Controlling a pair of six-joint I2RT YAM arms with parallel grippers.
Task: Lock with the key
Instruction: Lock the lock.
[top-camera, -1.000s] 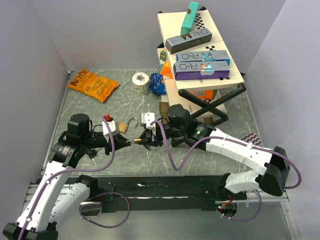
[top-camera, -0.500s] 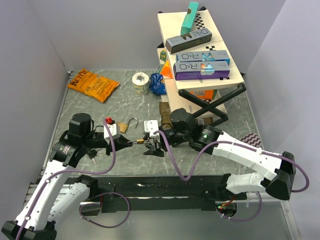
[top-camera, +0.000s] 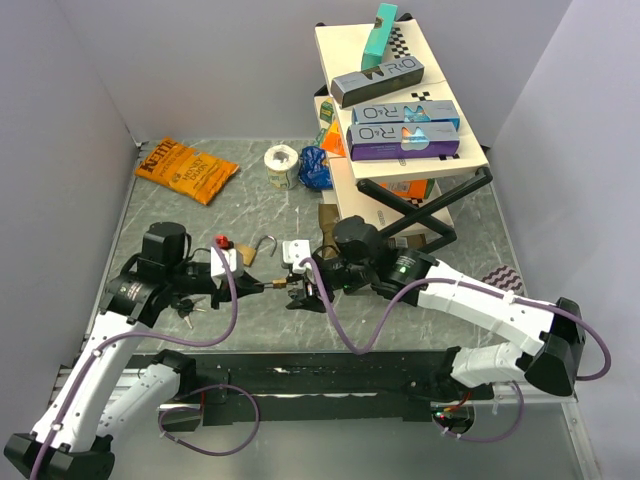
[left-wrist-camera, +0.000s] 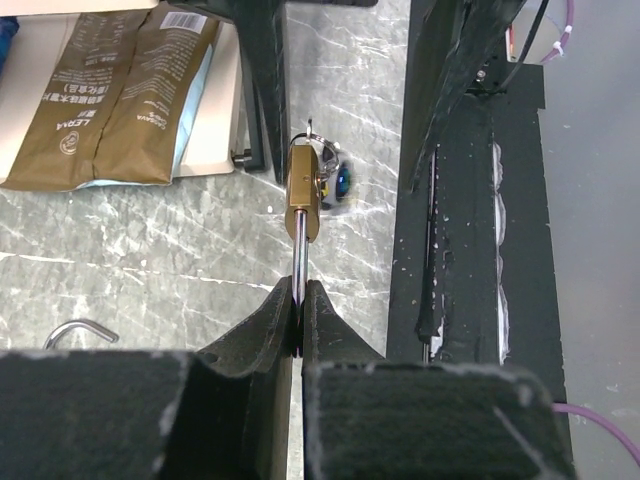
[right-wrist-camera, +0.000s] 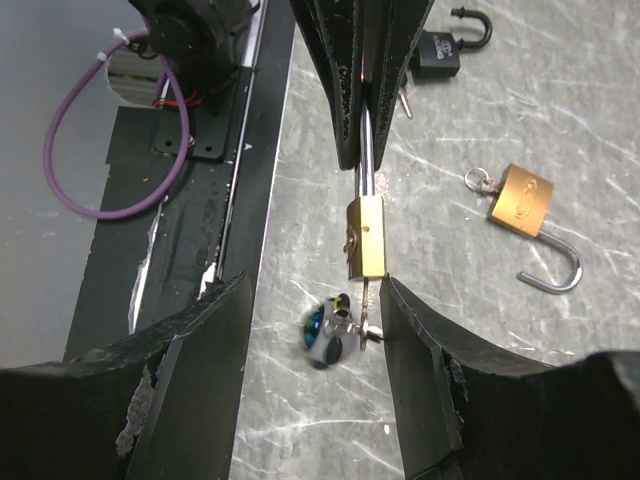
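Note:
My left gripper is shut on the steel shackle of a small brass padlock and holds it out above the table. The lock body points away from the left fingers. A key sticks out of its keyhole, with a ring and a blurred blue-and-white charm hanging from it. My right gripper is open. Its fingers stand on either side of the key and charm without touching them, and the gap between them is wide.
A second brass padlock with an open shackle lies on the table, and a black padlock lies further off. A chips bag, a tape roll, stacked boxes and a black stand are at the back.
My right wrist has turned and shifted slightly right and down at the key end of the lock. The charm now looks blurred with motion. The left arm holds the lock steady.

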